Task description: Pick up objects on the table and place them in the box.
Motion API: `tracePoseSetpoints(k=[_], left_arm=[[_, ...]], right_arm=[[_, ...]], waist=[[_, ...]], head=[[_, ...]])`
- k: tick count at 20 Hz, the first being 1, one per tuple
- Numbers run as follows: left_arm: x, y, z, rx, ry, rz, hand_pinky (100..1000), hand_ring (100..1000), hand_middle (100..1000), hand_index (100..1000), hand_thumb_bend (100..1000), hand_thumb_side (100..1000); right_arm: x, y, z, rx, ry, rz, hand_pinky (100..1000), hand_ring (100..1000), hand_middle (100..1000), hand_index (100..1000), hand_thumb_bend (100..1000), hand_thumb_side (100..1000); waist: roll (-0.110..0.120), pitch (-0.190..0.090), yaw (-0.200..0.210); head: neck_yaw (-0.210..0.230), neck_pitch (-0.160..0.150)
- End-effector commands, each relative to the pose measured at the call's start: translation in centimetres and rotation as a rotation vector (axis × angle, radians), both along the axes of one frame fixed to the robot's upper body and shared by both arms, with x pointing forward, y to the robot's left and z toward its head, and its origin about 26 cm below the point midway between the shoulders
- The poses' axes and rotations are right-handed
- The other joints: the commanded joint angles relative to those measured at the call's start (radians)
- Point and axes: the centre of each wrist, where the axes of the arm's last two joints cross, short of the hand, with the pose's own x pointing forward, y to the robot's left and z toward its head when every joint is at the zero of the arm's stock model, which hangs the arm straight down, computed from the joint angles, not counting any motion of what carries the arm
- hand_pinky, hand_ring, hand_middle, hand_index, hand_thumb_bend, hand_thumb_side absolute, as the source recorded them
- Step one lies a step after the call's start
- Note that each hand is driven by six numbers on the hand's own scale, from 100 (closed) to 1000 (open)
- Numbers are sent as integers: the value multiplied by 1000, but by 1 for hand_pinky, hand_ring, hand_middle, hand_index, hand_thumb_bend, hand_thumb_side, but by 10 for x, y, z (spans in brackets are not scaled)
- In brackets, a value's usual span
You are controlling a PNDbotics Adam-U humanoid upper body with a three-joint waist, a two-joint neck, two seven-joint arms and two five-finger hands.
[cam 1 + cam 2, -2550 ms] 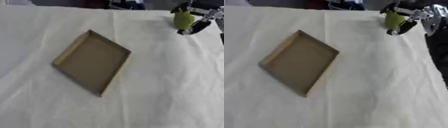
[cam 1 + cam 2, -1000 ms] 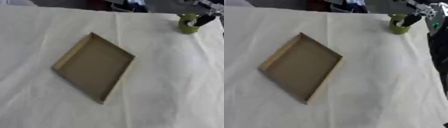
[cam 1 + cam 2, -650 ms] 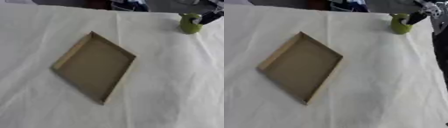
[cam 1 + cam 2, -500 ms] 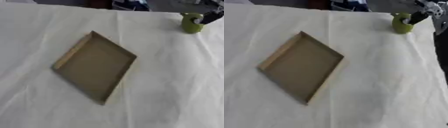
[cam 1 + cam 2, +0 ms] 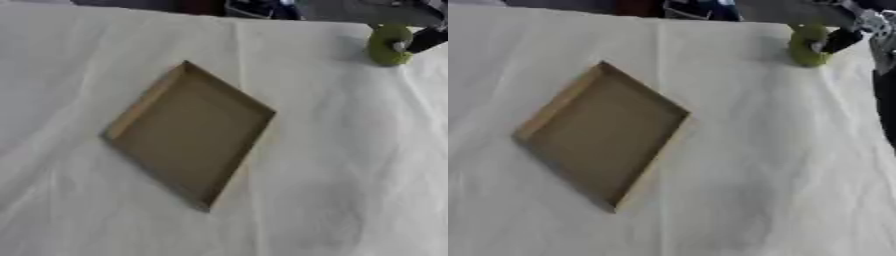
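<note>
On wrinkled white cloth [image 5: 350, 165], shallow cardboard box [image 5: 192, 132], round green object [image 5: 805, 46]

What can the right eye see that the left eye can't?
Only the right eye view shows a dark strip down its right edge, probably the robot's own arm, plus more of the right hand reaching to the green object. Only the left eye view shows more white cloth left of the box. Both show the shallow brown box, empty and lying cornerwise, and the green object near the table's far right with dark fingers against it. The left hand shows in neither.
</note>
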Motion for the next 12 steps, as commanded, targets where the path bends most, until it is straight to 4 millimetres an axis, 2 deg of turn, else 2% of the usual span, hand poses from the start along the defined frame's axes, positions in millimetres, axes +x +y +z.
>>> tracePoseSetpoints(k=[1,6,9,12], left_arm=[[-5,7,9,38,-15,13,503,579,603,783,100,563],[-5,9,7,39,-16,13,503,579,603,783,100,563],[-6,10,8,41,-20,17,508,585,608,785,100,565],[-5,9,23,56,-82,10,534,617,636,804,100,545]], right_arm=[[-12,-16,15,-5,-39,-42,871,946,891,917,387,100],[-13,-20,8,-2,-24,-61,869,943,887,915,393,100],[-12,-19,5,-6,-27,-51,864,924,871,911,383,100],[-13,-20,6,-16,-27,-38,863,922,870,910,384,100]], waist=[[5,-19,4],[3,-16,7],[6,-20,5],[12,-33,1]], head=[[-6,-19],[-10,-21],[-10,-13],[-16,7]])
